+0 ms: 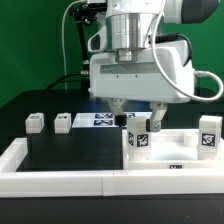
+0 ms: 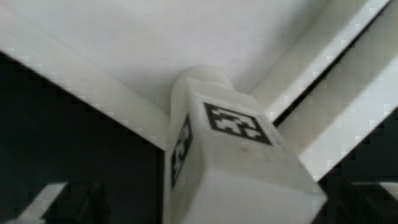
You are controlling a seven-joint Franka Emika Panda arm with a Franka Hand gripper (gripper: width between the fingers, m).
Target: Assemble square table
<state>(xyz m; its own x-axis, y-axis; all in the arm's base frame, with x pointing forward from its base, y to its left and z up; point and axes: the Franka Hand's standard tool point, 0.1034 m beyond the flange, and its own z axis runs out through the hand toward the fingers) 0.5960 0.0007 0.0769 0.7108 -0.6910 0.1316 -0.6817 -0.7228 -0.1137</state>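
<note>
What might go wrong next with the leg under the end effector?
1. The leg under the end effector stands upright near the table top's edge; an off-centre close may tip or skew it.
2. A second leg stands upright on the exterior view's right; a wide swing of the arm might knock it over.

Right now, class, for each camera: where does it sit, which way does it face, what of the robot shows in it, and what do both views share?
Exterior view: off the arm, facing the robot across the black work surface, slightly from above; shows the arm's wrist and the pincer over a tagged leg at the table top.
Wrist view: on the wrist, looking down at that upright leg meeting the table top; blurred grey shapes flanking it may be pincer fingers.
Shared: the leg and the table top.
</note>
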